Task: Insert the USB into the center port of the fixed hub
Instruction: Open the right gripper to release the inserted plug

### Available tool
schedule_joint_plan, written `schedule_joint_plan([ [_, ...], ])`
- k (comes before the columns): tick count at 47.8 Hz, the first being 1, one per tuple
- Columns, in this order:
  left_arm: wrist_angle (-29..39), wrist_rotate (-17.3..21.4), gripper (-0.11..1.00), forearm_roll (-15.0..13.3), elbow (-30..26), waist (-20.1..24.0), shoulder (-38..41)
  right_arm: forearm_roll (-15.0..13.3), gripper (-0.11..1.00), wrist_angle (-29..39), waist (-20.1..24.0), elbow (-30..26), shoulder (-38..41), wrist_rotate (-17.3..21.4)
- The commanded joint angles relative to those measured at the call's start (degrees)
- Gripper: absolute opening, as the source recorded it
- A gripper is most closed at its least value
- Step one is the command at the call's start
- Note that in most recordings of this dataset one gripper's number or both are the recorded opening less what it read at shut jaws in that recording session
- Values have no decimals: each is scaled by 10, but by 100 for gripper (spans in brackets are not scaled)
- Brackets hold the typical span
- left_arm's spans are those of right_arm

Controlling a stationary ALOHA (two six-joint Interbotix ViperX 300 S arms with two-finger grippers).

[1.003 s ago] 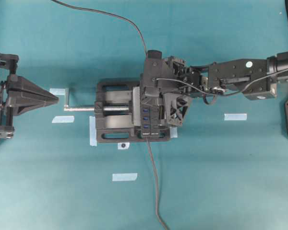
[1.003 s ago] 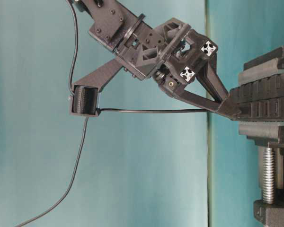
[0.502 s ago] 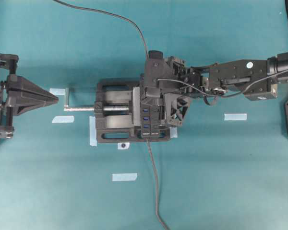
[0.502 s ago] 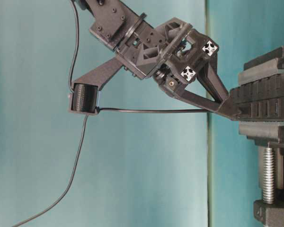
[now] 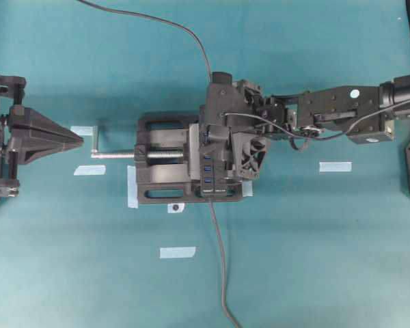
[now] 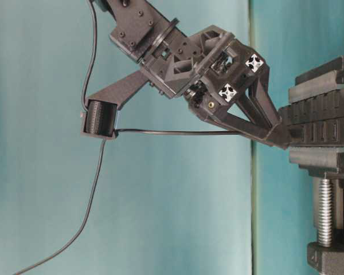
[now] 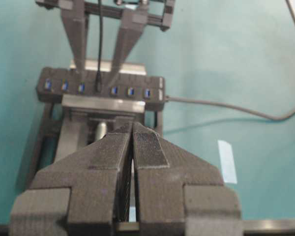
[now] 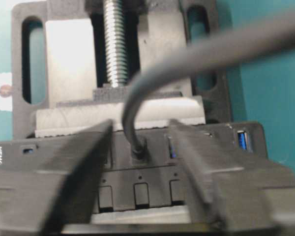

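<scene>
USB (image 8: 137, 147) plug sits seated in the center port (image 7: 97, 89) of the fixed hub (image 7: 155, 91) — small, rigid, light on a springy cable, best pinched by its short body — right gripper (image 8: 140, 142) fingers apart either side, left gripper (image 7: 132, 142) fingers together.

Matt black plastic on the fixed hub (image 7: 101, 88), bright threaded metal on the vise screw (image 8: 114, 42), smooth teal worktop (image 5: 314, 260), ribbed matt left end effector (image 7: 132, 147) pads.

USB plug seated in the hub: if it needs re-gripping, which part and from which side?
Grip the USB plug body just above the hub, jaws on either side along the port row, coming from above along the cable. The plug stands upright in its port and the right gripper already straddles it open, so that approach looks clear.
</scene>
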Motion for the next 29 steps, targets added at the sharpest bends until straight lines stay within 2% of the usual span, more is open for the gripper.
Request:
schedule_joint_plan([
  [1,-6,-1,0,1,-13,1,3,-1,65,-4,-1,-6,-20,6],
  [29,-6,-1,0,1,-11,2,4,-1,65,4,-2,-2,-21,6],
])
